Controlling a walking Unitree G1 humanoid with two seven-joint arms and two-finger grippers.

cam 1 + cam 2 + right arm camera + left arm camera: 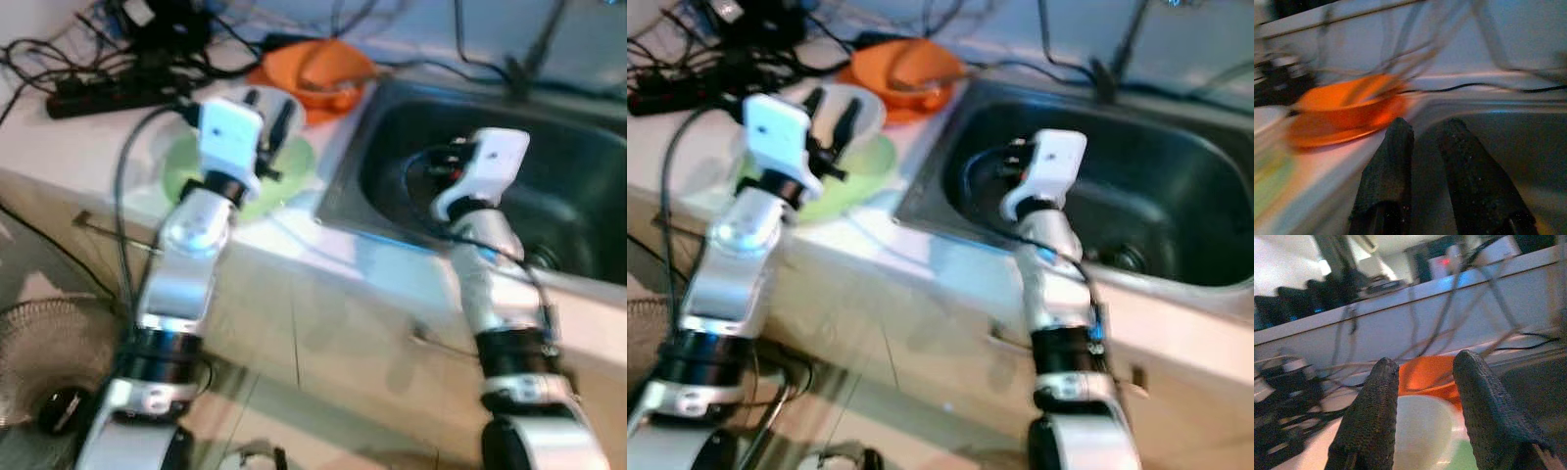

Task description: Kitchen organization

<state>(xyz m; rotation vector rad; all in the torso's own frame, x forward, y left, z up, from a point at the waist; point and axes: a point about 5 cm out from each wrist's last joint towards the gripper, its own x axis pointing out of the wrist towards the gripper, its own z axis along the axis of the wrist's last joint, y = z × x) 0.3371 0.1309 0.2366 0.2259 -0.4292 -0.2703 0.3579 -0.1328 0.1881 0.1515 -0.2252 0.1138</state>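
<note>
A white bowl (pixel 1422 431) sits on a light green plate (pixel 186 166) on the pale counter, left of the sink. An orange bowl (pixel 318 69) with something lying in it stands just behind them. My left gripper (pixel 1426 363) hovers above the white bowl, open, with nothing between its fingers. My right gripper (pixel 1426 125) hangs over the left part of the dark steel sink (pixel 549 166), its fingers a narrow gap apart and empty. The orange bowl (pixel 1342 110) lies off to its side, on the counter.
A black power strip (pixel 108 93) and a tangle of cables crowd the back left of the counter. More cables run along the wall behind the sink. A fan (pixel 49 362) lies on the floor at lower left, in front of the cabinet doors.
</note>
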